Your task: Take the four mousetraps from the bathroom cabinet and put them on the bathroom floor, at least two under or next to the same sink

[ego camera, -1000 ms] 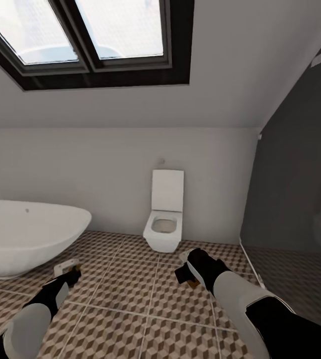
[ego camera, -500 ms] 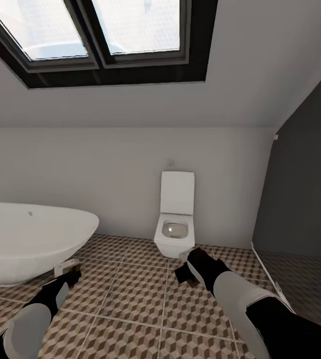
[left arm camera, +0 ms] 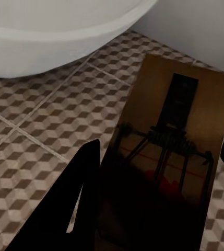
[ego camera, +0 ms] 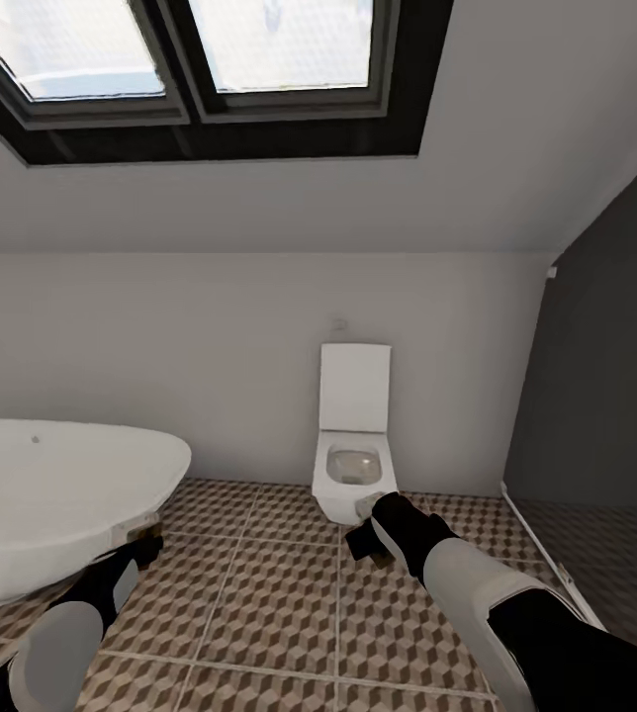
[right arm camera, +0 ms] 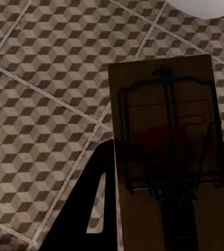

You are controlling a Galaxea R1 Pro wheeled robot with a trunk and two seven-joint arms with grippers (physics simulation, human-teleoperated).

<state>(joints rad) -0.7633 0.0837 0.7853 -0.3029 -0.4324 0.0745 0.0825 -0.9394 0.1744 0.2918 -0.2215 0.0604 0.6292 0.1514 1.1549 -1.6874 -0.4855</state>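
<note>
Each of my grippers holds one mousetrap above the bathroom floor (ego camera: pixel 279 603). In the left wrist view a tan wooden mousetrap (left arm camera: pixel 187 99) with a wire spring sits between the black fingers (left arm camera: pixel 85 193), and my left gripper (left arm camera: pixel 161 146) is shut on it. My right gripper (right arm camera: pixel 169 146) is likewise shut on a second mousetrap (right arm camera: pixel 164 89). From the head camera the left gripper (ego camera: pixel 145 546) hangs beside the bathtub's end, and the right gripper (ego camera: pixel 363 542) hangs just in front of the toilet. The cabinet and the sink are out of view.
A rounded white bathtub (ego camera: pixel 51 504) stands at the left. A white toilet (ego camera: pixel 353 465) stands against the back wall (ego camera: pixel 210 366). A dark glass partition (ego camera: pixel 605 396) closes off the right side. A skylight (ego camera: pixel 200 69) is overhead.
The whole head view has shifted as the camera moved: the toilet and the partition now sit further right. Both grippers keep the same pose and hold.
</note>
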